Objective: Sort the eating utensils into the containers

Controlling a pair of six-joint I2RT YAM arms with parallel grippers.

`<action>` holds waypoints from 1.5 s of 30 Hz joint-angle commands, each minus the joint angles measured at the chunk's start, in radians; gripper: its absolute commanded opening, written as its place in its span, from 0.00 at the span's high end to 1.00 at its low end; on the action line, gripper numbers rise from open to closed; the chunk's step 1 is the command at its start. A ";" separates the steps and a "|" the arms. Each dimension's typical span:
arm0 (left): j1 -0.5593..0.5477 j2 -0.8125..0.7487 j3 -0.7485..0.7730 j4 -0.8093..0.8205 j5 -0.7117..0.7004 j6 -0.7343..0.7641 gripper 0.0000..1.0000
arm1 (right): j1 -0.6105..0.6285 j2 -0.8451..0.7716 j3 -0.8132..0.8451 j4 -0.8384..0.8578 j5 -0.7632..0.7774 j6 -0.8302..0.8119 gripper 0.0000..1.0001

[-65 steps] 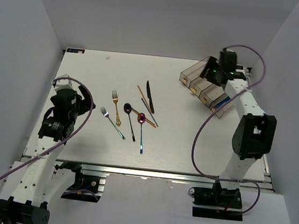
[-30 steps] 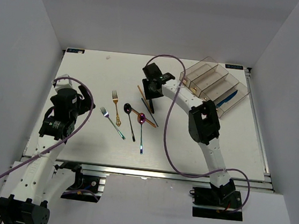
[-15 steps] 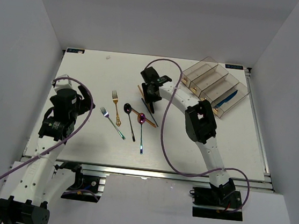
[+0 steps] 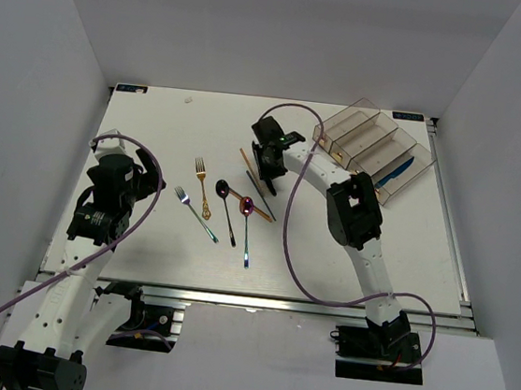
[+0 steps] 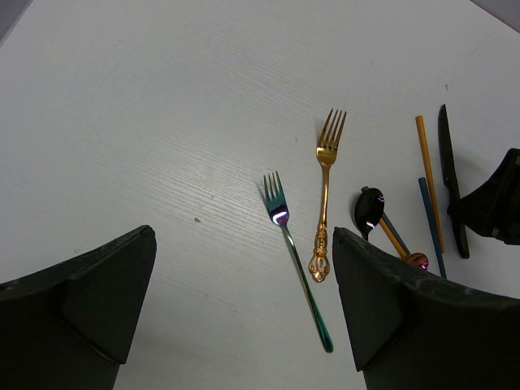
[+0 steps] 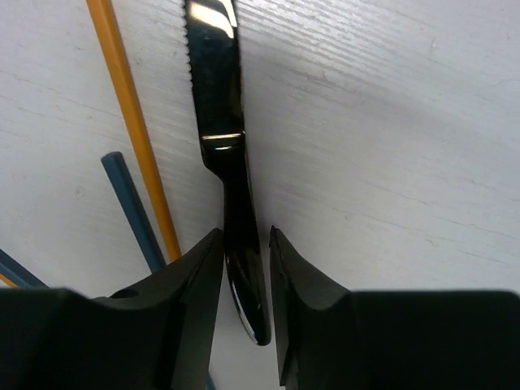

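Overhead view of a white worktop point(image 4: 156, 117) with my two arms reaching over it. My right gripper point(image 4: 266, 165) now sits low over the black knife point(image 6: 216, 89) near the middle. About two seconds ago that arm was over the containers point(image 4: 366, 124) at the far right corner, and one second ago it had already swung across. In the right wrist view its fingers point(image 6: 199, 276) are closing on both sides of the knife's handle, not yet pinching it, while the knife lies flat on the worktop.

Just beside the knife lie a gold chopstick point(image 6: 130, 122) and a dark chopstick point(image 6: 134, 211). Further left, none of them moved, are a purple spoon point(image 4: 247, 222), a black spoon point(image 4: 226, 210), a gold fork point(image 4: 202, 188) and a silver-teal fork point(image 4: 194, 213).

A blue knife point(image 4: 393, 171) rests in the bin at the near-right end of the row, as before.

My left gripper point(image 4: 154, 181) hangs at the left side where it was earlier, fingers spread wide and holding nothing
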 commanded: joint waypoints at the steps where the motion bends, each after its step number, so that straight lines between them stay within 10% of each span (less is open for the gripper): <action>1: -0.003 -0.015 0.001 0.000 -0.003 0.005 0.02 | -0.030 0.052 -0.007 -0.174 0.035 -0.049 0.66; 9: -0.003 -0.017 0.001 0.002 0.002 0.005 0.02 | -0.085 -0.003 -0.222 -0.191 0.002 -0.139 1.00; 18: -0.003 -0.023 -0.002 0.002 0.001 0.005 0.02 | -0.085 -0.254 -0.597 -0.161 -0.003 -0.142 1.00; 33: -0.003 -0.018 -0.001 0.002 0.005 0.006 0.02 | -0.091 -0.184 -0.641 -0.124 -0.084 -0.181 0.63; 45: -0.003 -0.014 -0.001 0.003 0.007 0.006 0.02 | -0.099 -0.182 -0.687 -0.078 -0.192 -0.217 0.87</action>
